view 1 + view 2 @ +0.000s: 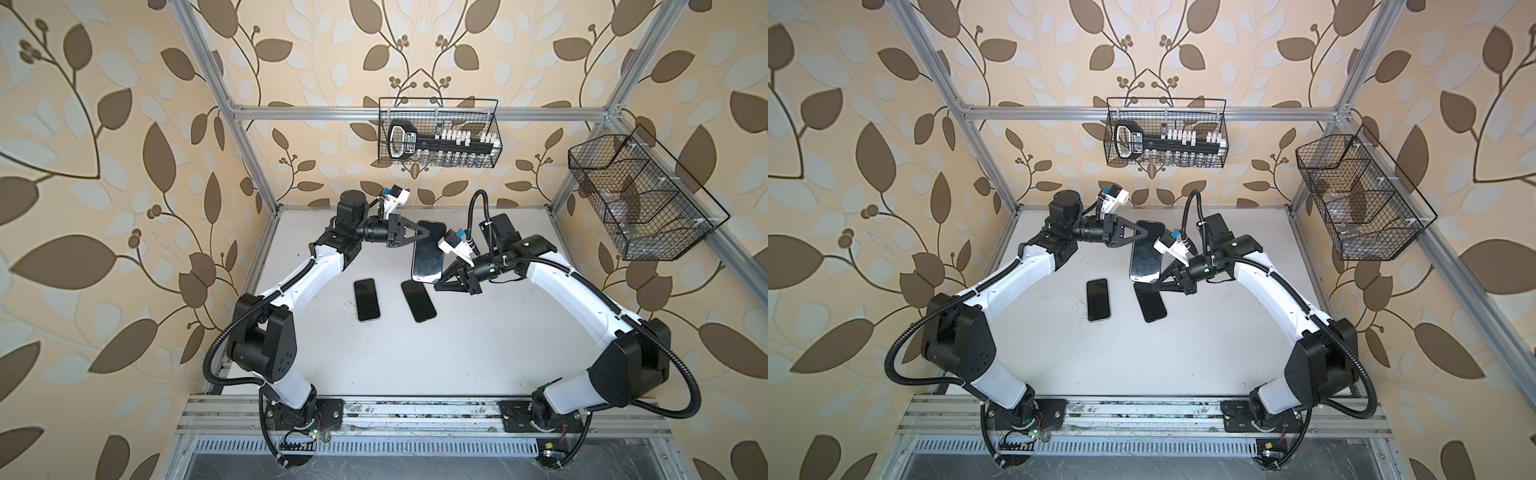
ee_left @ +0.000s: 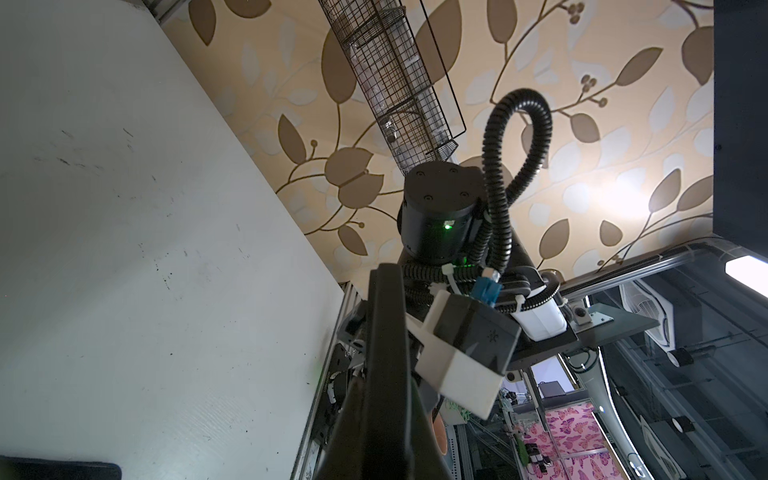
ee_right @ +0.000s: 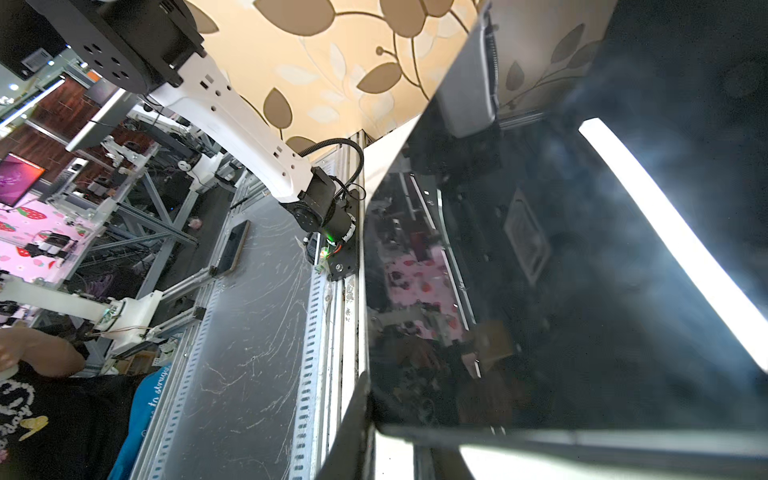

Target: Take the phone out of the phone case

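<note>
Left pincer (image 1: 430, 234) is clamped on the far end of the phone (image 1: 428, 259), up off the counter (image 1: 478, 345). Right pincer (image 1: 437, 285) is at its near corner. Clamped or not, I can't tell.

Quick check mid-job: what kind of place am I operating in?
Probably a robot test cell in a lab: a metal frame lined with leaf wallpaper, wire baskets hung on it, and more rigs beyond the open front.

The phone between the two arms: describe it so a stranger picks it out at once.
Find the white table, then its far half where both arms meet. The phone there hangs above the surface, left gripper shut on its far end, right gripper at its near corner. Unlike it, two other phones lie flat, untouched.
</note>
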Tool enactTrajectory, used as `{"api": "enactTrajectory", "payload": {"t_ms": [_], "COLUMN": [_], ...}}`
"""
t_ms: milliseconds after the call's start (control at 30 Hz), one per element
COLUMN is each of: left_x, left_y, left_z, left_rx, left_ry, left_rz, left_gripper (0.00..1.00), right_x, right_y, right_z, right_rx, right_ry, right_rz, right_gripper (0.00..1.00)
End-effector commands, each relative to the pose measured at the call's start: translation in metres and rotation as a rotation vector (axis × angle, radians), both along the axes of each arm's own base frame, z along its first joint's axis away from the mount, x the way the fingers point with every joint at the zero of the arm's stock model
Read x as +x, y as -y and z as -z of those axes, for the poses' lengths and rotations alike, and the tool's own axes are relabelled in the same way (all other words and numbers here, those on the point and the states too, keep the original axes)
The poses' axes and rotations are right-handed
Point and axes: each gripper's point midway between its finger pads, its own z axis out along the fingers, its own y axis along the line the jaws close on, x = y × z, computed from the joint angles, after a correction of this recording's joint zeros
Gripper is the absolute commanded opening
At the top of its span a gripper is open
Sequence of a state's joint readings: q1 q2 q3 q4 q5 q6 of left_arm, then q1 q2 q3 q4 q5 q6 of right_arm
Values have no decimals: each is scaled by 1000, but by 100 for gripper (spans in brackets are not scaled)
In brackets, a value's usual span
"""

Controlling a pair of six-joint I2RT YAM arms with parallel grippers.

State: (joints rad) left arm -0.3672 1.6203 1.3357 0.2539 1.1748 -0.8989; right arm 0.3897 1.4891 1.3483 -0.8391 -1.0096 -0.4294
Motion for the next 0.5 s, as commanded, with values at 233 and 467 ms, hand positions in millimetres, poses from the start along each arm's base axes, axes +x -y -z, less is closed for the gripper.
{"api": "enactTrajectory", "payload": {"t_ms": [233,467], "left_x": [-8,-7], "left_y": [5,3], "left_z": [-24,-29], "left_rx": [-44,-50], "left_ry": [-126,-117], "left_rz": [-52,-66], "left_gripper": [0,0], "right_x": [13,13], "right_y": [0,7], "right_z": [-2,-11], "right_rx": [-53,-13], "right_ry": [196,214], "right_rz": [31,85], "right_gripper": [7,12]}}
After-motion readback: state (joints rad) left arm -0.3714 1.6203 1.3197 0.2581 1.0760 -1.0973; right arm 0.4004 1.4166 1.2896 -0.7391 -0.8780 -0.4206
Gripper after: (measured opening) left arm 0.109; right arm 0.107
